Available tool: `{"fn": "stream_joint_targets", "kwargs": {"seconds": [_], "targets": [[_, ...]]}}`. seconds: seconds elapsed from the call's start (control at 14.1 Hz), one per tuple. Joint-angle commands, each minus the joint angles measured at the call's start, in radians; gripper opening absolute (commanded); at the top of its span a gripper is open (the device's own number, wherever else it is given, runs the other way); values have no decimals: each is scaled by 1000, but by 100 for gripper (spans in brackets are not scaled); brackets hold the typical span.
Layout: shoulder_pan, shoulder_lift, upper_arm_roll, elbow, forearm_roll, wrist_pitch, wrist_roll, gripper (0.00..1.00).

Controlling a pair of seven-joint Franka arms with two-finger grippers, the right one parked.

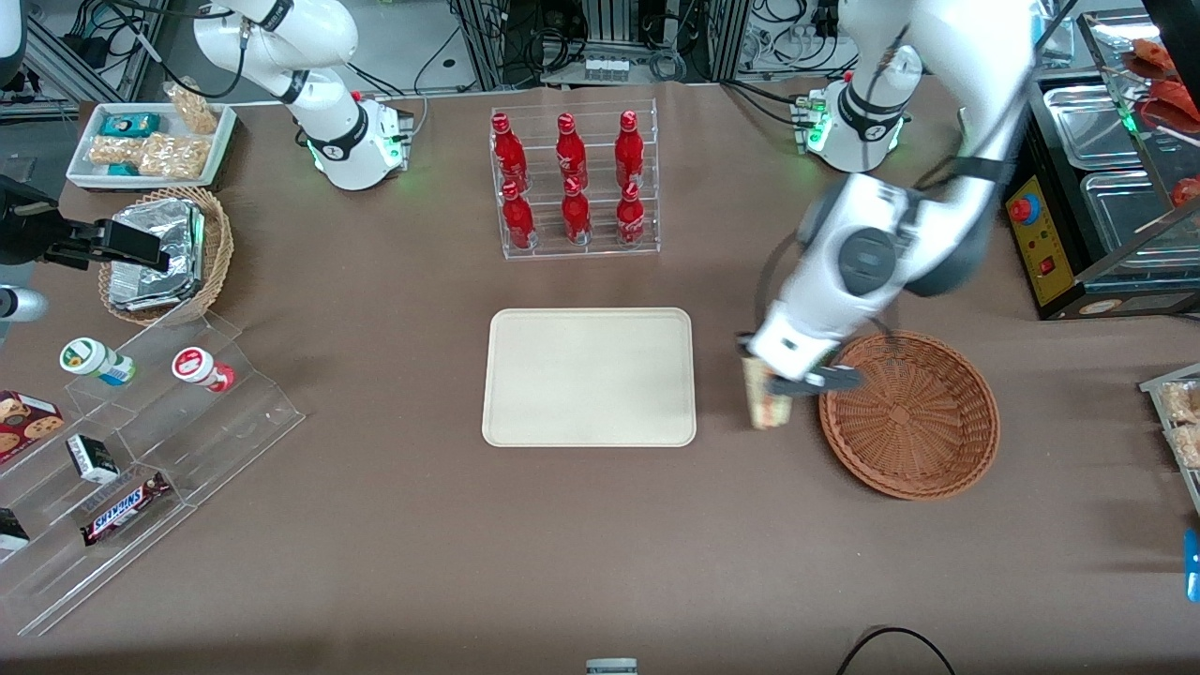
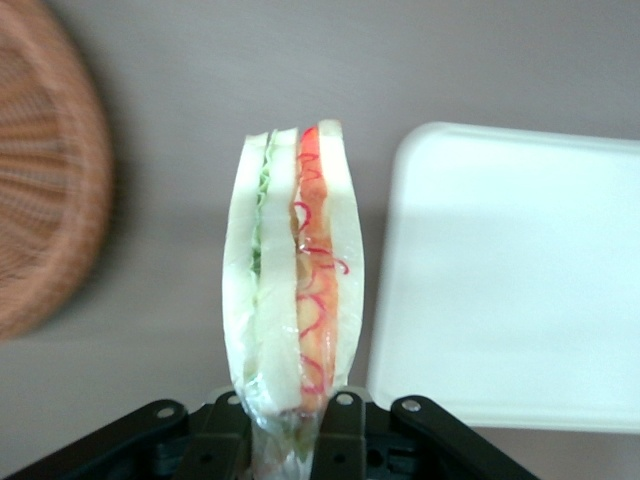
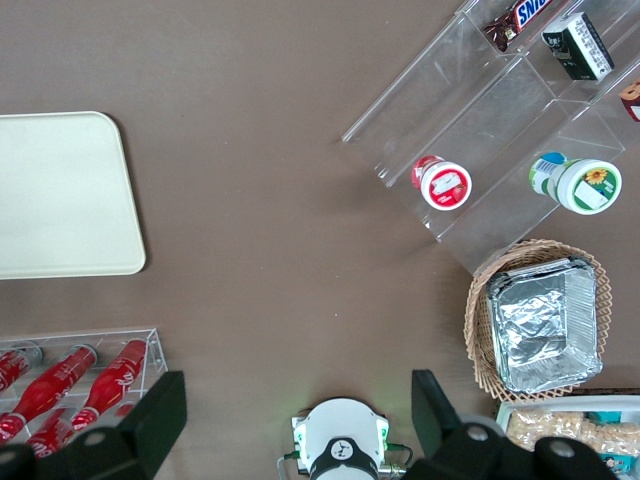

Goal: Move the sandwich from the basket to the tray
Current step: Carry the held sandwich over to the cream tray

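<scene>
Sandwich aside, the biggest thing here is the brown table point(image 1: 375, 525). On it lies the cream tray point(image 1: 589, 377), bare, with a clear rack of 6 red bottles point(image 1: 574, 183) farther from the front camera. The reddish-brown basket point(image 1: 923, 417) sits toward the working arm's end. Between tray and basket, over bare table, the gripper point(image 1: 783, 384) is clamped on the sandwich point(image 2: 293, 270), which hangs on edge just beside the basket's rim, its red and green layers showing.
</scene>
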Motion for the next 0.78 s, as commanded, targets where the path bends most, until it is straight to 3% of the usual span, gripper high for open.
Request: {"fn": "stream_joint_targets", "kwargs": {"seconds": [0.0, 0.35, 0.57, 0.71], "targets": [[-82, 100, 13, 96, -9, -27, -14, 19], [-277, 326, 5, 303, 13, -25, -169, 20], [-309, 363, 2, 317, 91, -18, -255, 21], [-332, 390, 2, 355, 102, -16, -284, 21]]}}
